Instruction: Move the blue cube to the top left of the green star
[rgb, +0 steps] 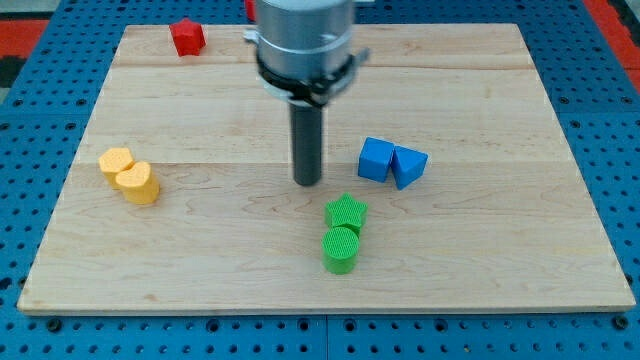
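The blue cube (376, 159) lies right of the board's middle, touching a blue triangular block (409, 166) on its right. The green star (347, 212) lies below and left of the cube, with a green cylinder (341, 249) touching its lower side. My tip (307, 182) rests on the board left of the blue cube, with a gap between them, and above-left of the green star.
Two yellow blocks (130, 175) lie side by side near the view's left edge of the wooden board (200, 260). A red block (187, 37) sits at the top left. The arm's grey body (300, 45) hangs over the top middle.
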